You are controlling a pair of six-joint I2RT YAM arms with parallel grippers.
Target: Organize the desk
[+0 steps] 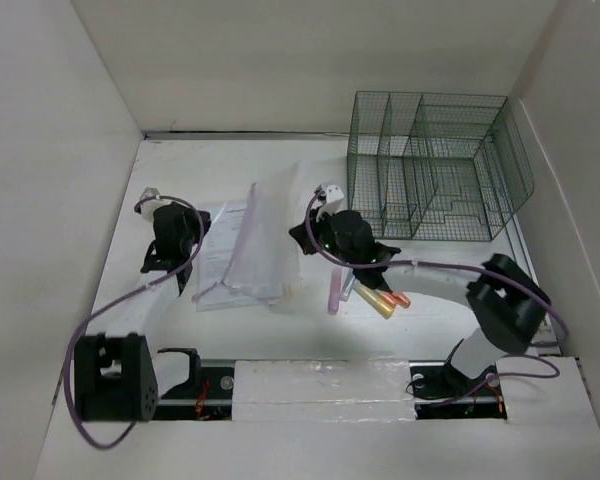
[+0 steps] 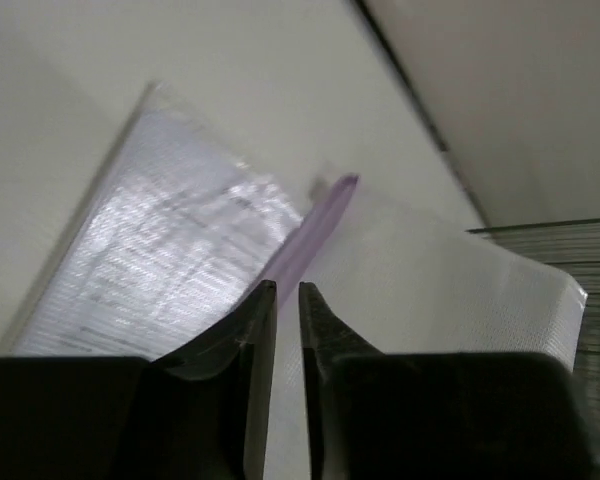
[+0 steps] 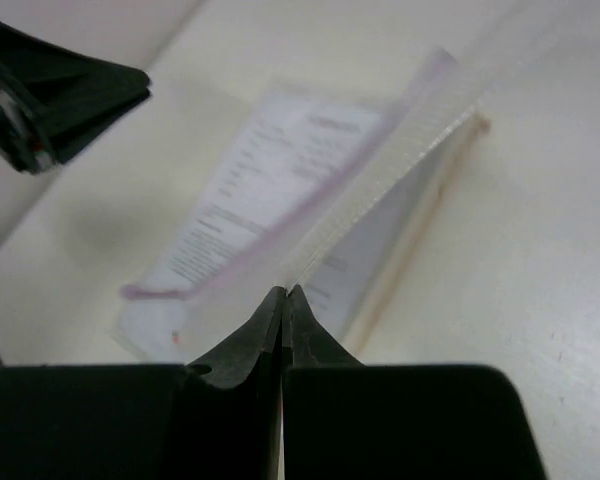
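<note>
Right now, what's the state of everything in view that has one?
Right tool: shut on clear plastic sleeve, edge lifted.
Left tool: nearly closed; grip unclear.
Dark green wire-mesh organizer: upright, looks empty.
Pink, yellow, orange markers: lying loose on white desk.
Printed papers: flat on desk.

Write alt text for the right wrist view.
Black jaws of the right arm, shut, pinch the edge of a clear ribbed plastic sleeve raised off the white desk. A printed paper sheet lies beneath it; the black left arm shows at top left.
</note>
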